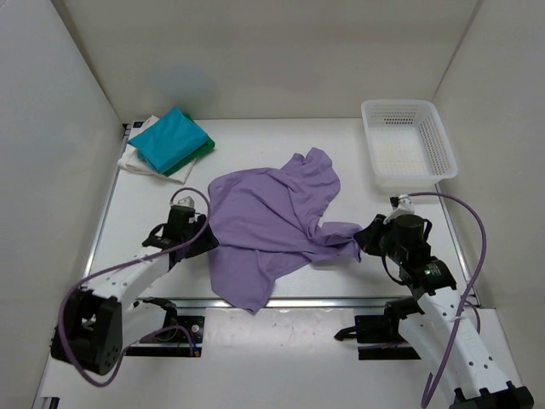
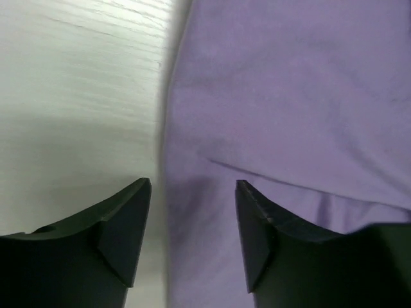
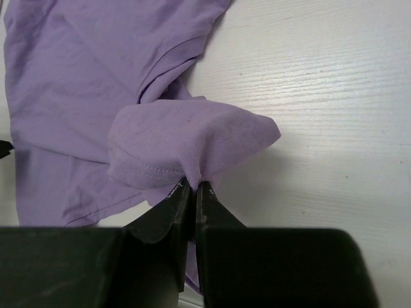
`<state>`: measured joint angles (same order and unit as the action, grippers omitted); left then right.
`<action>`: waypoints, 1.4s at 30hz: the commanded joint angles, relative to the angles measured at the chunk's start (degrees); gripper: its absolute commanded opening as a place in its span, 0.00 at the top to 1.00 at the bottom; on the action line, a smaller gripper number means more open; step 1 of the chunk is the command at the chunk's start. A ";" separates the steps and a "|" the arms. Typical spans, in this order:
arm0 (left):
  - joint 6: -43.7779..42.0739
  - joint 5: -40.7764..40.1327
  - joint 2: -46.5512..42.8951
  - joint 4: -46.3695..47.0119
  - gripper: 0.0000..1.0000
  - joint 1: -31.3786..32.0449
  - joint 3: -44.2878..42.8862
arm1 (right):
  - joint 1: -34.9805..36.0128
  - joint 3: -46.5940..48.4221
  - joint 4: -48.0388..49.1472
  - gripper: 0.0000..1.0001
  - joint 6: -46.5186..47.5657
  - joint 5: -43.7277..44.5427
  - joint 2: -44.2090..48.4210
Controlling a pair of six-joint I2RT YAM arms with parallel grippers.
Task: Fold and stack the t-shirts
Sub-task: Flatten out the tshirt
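In the middle of the tabletop [image 1: 255,145] lies the lavender t-shirt [image 1: 268,226], unfolded and rumpled, its body running from the near edge up toward the far right, where one part bunches in soft folds. One lower corner reaches the near rim of the tabletop.

At the shirt's left edge sits the left claw [image 1: 203,240]. In the left wrist view its jaws stand wide apart [image 2: 192,186], with nothing between them: one dark fingertip [image 2: 131,205] is over bare tabletop, the other over purple cloth, and the shirt's edge runs up between them.

At the shirt's right side the right claw [image 1: 362,240] is pinched tight on a fold of the lavender cloth. The right wrist view shows the two fingers pressed together [image 3: 192,187], with a hemmed flap of the shirt rising out of them and drooping over to both sides, lifted a little above the tabletop.

In the far left corner rests a stack of folded shirts: the teal t-shirt [image 1: 170,139] on top, the dark green t-shirt [image 1: 194,159] peeking out beneath it, and the white t-shirt [image 1: 136,158] at the bottom, sticking out to the left. The stack is well apart from the lavender one.

Along the far right stands a white lattice basket [image 1: 436,141]
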<state>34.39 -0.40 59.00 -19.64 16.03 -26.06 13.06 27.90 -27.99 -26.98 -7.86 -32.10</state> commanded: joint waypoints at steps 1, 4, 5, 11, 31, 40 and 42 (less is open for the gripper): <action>1.55 0.05 5.41 7.58 0.37 1.28 1.10 | -0.05 -0.30 1.44 0.99 -0.79 -0.84 1.16; 1.38 2.33 10.93 11.81 0.74 0.67 -0.38 | 0.91 -1.53 2.32 1.00 -2.63 -0.41 3.00; 0.94 1.82 12.96 12.34 0.83 0.58 -2.91 | 1.52 -2.06 2.32 1.00 -3.07 0.12 2.83; -1.16 0.58 29.64 10.59 0.95 4.00 -27.22 | 5.13 -4.95 3.90 1.00 -9.03 1.79 2.12; -3.47 -1.28 4.65 5.83 0.96 -3.62 -8.60 | -1.81 -6.11 1.36 0.83 -8.96 2.22 6.52; 1.64 3.21 7.26 15.15 0.50 -7.94 1.19 | 3.81 -2.41 -3.38 0.79 -8.35 7.14 8.10; 2.34 4.27 9.80 17.08 0.47 -9.00 1.45 | 6.00 -2.67 -2.95 0.79 -9.40 7.68 8.89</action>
<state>34.83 2.31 67.33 -8.14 7.92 -24.88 16.84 23.59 -30.68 -35.81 -2.57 -24.25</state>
